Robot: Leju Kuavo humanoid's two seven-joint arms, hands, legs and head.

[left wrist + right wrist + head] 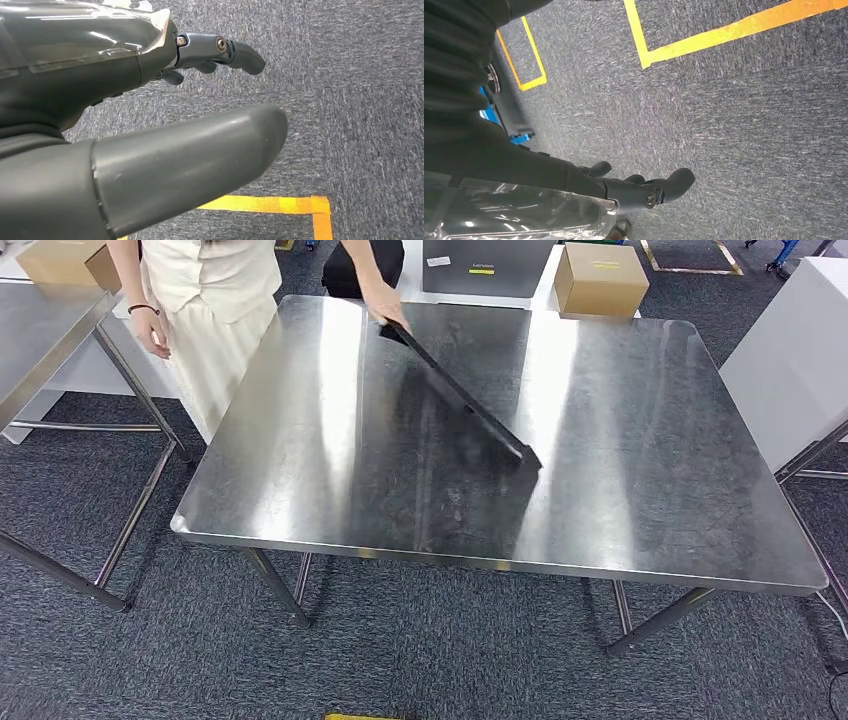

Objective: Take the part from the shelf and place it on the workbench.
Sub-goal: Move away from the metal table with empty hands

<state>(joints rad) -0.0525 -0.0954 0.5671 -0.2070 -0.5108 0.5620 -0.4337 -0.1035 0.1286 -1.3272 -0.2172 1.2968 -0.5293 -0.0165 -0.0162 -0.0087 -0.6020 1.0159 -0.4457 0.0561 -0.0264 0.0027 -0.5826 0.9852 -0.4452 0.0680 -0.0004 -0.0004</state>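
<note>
Black part tilted on the steel workbench (620,440), lifted by a person.
The part (462,395) rests one corner down; a person's hand (385,310) holds the other. Face cropped. Left hand (165,150) and right hand (624,192) hang empty, fingers loosely apart, partly hidden.

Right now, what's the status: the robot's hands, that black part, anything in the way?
Left hand and right hand empty, hanging over carpet. Black part tilted on workbench, far end lifted by a person's hand. Person stands at the bench's far-left corner.
</note>
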